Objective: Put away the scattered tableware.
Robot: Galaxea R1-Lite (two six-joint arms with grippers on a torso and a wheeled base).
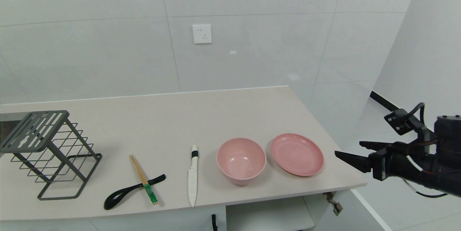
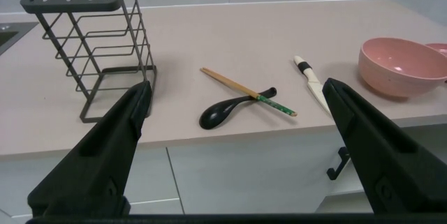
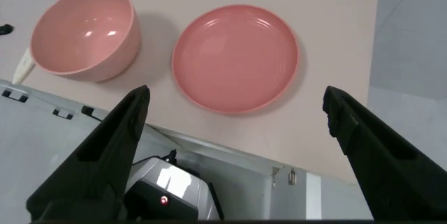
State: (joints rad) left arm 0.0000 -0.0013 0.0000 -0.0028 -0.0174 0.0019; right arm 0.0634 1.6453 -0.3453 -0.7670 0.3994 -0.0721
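Along tabletop [image 1: 216, 115] front edge, left corner rightward: rack [image 1: 36, 130], spoon [image 1: 122, 193] under chopsticks [image 1: 138, 169], knife [image 1: 193, 180], bowl [image 1: 241, 160], plate [image 1: 297, 154]. Left tool [image 2: 237, 84], right tool [image 1: 348, 149]: jaws apart, empty.

Open air lies between the right pincer [image 1: 348, 148] and the plate [image 1: 297, 154]; just beyond the plate sits the bowl [image 1: 241, 160].
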